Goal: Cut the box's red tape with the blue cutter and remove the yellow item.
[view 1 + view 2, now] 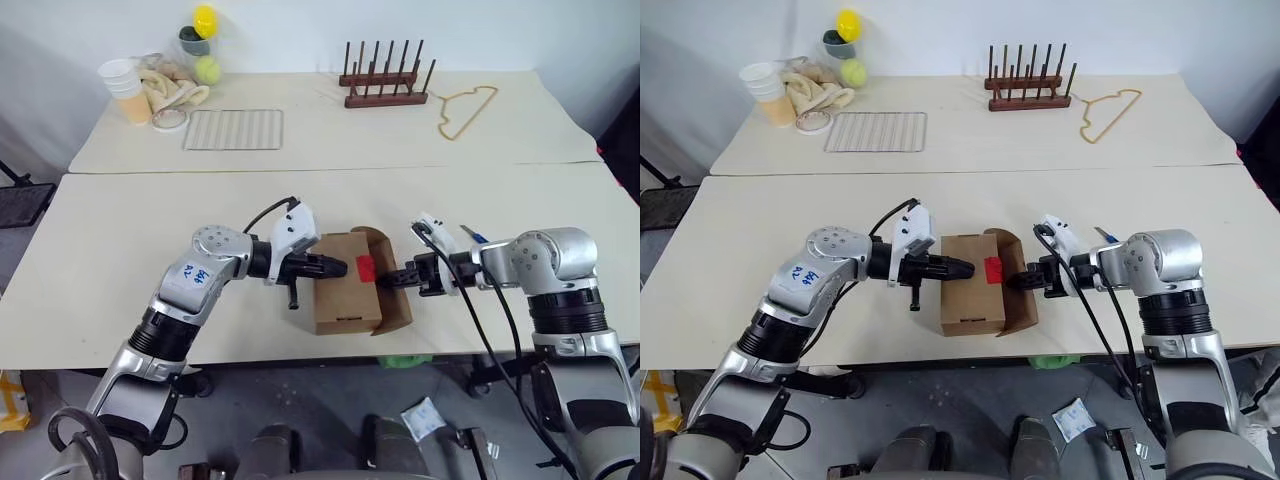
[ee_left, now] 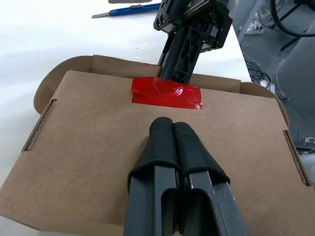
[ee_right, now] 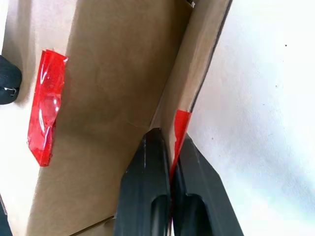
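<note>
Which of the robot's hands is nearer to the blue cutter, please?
Right. The right hand is shut on the box front flap, with the blue cutter lying on the table just behind it; the left hand presses the lid from the box's left side.

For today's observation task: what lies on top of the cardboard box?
The red tape and the shut left gripper lie on the box lid. The closed lid hides the contents.

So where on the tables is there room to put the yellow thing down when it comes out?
The near table is bare left of the left gripper and wide open behind the box. Right of the box sit the right gripper and the blue cutter, so it is tight. On the far table, the gap between wire rack and peg rack is free; its left corner is crowded.
</note>
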`<state>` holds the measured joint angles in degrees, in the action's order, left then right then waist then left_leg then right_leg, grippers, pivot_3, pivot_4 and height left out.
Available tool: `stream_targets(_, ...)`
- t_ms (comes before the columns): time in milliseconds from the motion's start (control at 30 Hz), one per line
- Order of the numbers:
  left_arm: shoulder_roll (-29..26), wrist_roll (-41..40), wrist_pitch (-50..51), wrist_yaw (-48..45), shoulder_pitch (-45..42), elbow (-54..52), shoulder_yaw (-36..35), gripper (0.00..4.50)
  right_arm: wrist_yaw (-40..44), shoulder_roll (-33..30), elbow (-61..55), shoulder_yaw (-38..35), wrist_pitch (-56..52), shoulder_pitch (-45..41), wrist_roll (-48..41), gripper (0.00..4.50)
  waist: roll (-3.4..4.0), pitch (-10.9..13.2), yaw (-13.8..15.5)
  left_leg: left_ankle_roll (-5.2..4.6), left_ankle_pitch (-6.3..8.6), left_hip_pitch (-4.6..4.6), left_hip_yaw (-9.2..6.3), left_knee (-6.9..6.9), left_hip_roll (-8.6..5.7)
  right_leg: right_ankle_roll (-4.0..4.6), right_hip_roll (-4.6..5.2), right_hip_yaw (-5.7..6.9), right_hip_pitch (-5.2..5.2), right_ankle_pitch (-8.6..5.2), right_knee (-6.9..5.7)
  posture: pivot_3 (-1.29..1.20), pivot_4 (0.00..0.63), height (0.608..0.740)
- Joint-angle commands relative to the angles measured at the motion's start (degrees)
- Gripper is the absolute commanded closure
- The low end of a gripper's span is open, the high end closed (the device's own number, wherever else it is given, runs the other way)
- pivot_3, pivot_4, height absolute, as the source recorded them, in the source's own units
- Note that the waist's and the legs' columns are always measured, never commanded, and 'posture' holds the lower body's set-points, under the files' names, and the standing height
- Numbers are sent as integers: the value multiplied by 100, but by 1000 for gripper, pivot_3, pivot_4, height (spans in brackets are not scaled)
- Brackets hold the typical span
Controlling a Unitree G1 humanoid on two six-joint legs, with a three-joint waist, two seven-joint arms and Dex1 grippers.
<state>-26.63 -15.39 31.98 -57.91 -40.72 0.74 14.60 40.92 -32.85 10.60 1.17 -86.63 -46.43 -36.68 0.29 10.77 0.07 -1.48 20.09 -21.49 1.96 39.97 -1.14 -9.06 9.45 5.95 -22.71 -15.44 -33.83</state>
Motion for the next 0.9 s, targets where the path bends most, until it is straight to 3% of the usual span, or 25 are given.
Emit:
stream_targets(33,115,16,-156,102,12,-35,-52,4500,-72,-291,-14,-76,-142,-114,83,4470,0,0,17,0,0,-1,0,0,-1,0,0,0,0,0,1,0,150,740)
stream_targets(367,629,19,-459,298,6,258,-23,4500,157,-1316,-285,-50,-532,-694,-61,4470,0,1,119,0,0,-7,2,-1,-1,0,2,2,-3,0,10,0,150,740)
stream_targets(633,1558,194,-920,711,-237,896,129,4500,349,-2051,-684,680,-587,-1440,-478,4470,-1,2,145,-1,0,-17,1,1,-3,-1,3,4,-4,0,21,0,150,740)
stream_targets(900,1421,395,-590,1031,5,469,61,4500,607,-2490,-838,1429,-587,-2079,-648,4470,0,2,129,-1,1,-18,3,-2,-1,0,3,4,-8,0,25,0,150,740)
